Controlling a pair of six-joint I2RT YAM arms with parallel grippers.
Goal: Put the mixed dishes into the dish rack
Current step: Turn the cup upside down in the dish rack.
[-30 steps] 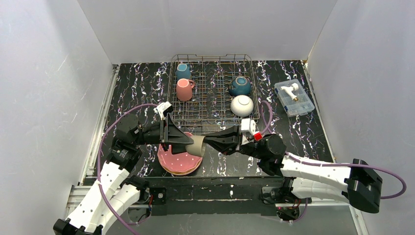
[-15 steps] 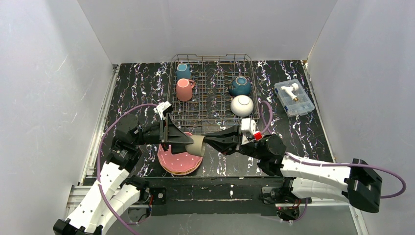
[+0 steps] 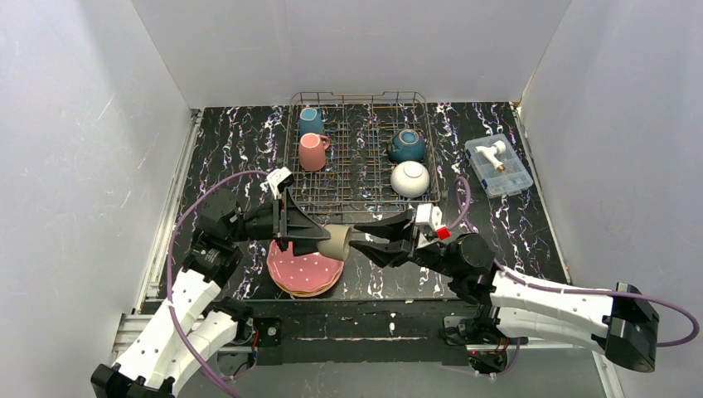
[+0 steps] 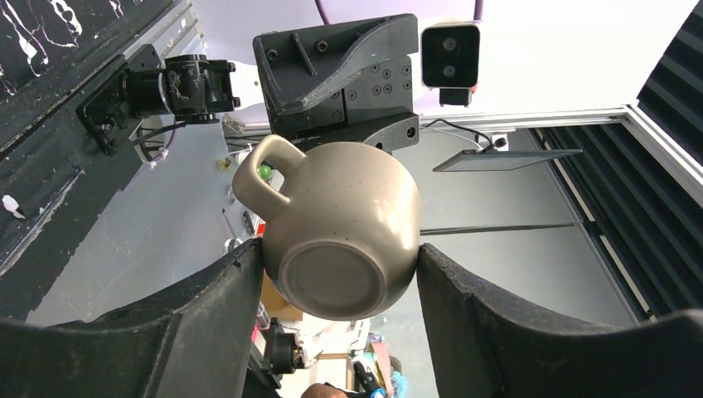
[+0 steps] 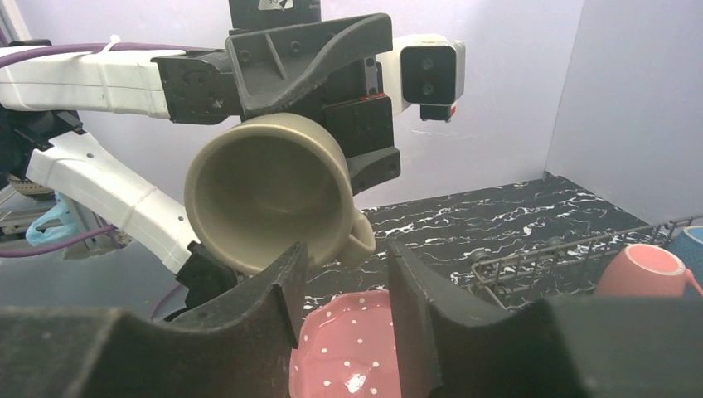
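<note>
My left gripper [image 3: 322, 240] is shut on the grey-olive mug [image 3: 335, 242] and holds it on its side in the air above the stack of dotted plates [image 3: 303, 272], pink one on top. In the left wrist view both fingers press the mug [image 4: 344, 228] at its base end. My right gripper [image 3: 360, 239] is open, its fingertips at the mug's mouth. In the right wrist view the mug's rim [image 5: 265, 191] and handle sit just past my spread fingers [image 5: 286, 286], above the pink plate [image 5: 356, 356]. The dish rack [image 3: 290, 157] stands behind.
The rack holds a blue mug [image 3: 311, 120], a pink mug [image 3: 312, 152], a teal bowl [image 3: 407, 146] and a white bowl [image 3: 409, 178]. A clear plastic box [image 3: 497, 164] lies at the right. The rack's near edge [image 5: 547, 253] is close behind both grippers.
My right gripper's jaws have spread wider and the right arm has shifted and lowered slightly. The mug in my left gripper has barely moved.
</note>
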